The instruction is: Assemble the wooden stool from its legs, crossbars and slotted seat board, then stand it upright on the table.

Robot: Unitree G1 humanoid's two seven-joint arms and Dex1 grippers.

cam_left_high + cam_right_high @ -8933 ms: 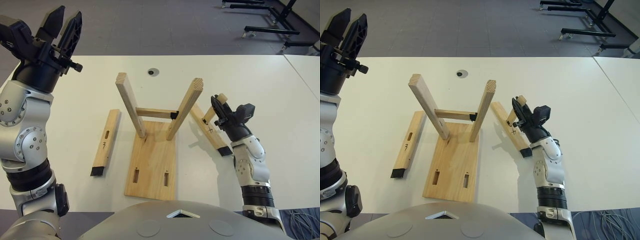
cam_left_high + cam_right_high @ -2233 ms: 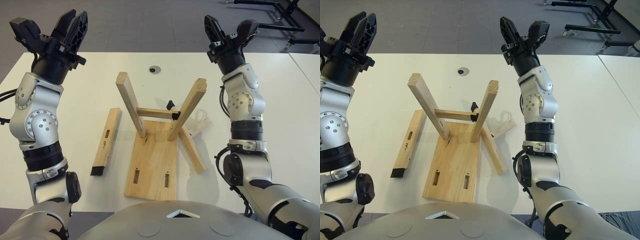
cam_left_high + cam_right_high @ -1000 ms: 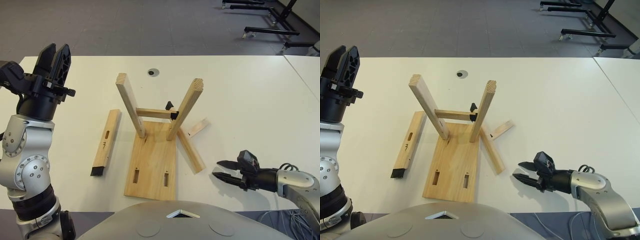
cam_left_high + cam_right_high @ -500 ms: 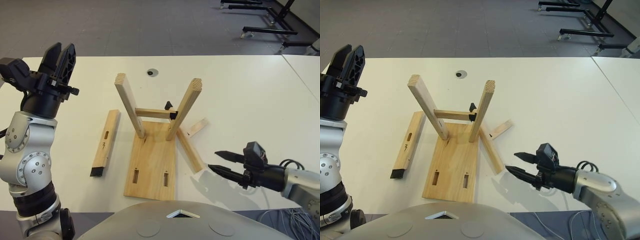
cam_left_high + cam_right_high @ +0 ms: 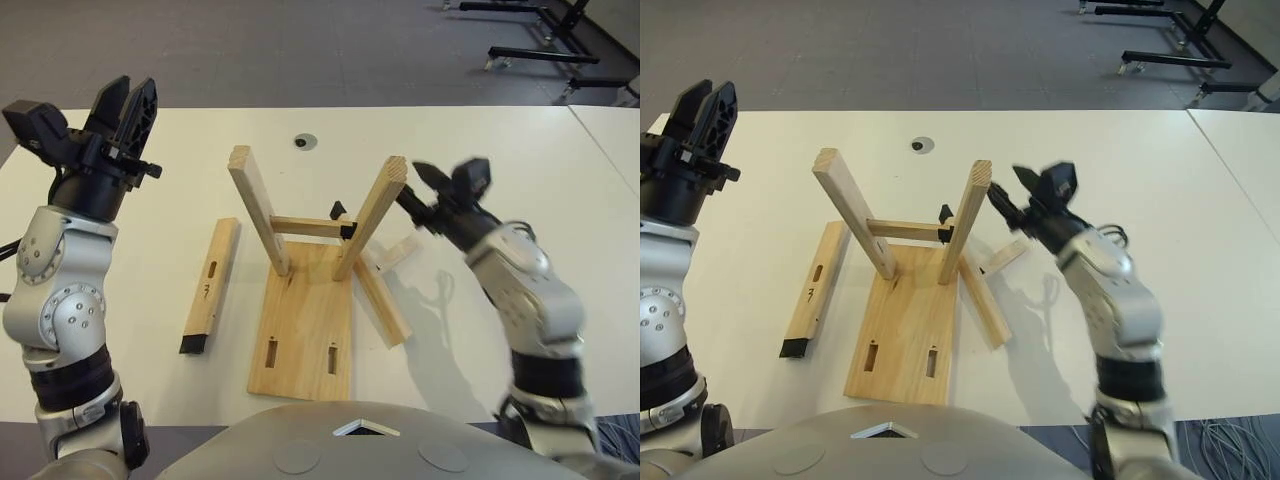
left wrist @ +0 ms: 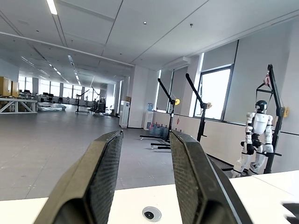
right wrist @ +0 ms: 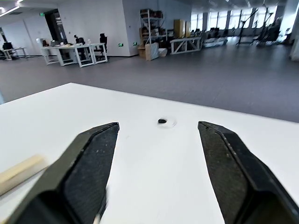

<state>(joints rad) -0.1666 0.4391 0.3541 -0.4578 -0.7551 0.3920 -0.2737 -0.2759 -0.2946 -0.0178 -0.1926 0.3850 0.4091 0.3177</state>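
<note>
The slotted seat board (image 5: pixel 305 325) lies flat on the white table. Two legs stand tilted in its far slots, the left one (image 5: pixel 258 210) and the right one (image 5: pixel 370 215), joined by a crossbar (image 5: pixel 308 227). One loose leg (image 5: pixel 210 285) lies left of the board. Another loose leg (image 5: pixel 383 305) lies against its right edge, and a short crossbar (image 5: pixel 400 250) rests beyond that leg. My right gripper (image 5: pixel 412 185) hangs open and empty just right of the right leg's top. My left gripper (image 5: pixel 137 85) is raised over the table's far left, open and empty.
A round cable hole (image 5: pixel 302 142) sits in the table (image 5: pixel 560 180) behind the stool parts. Bare table stretches to the right of the parts and along the near edge. Black stands (image 5: pixel 540 50) are on the floor far behind.
My right arm has swung up from low at the near right table edge to beside the top of the right standing leg. The left arm moved down a little. The loose leg on the right and the short crossbar have moved; the other wooden parts have not.
</note>
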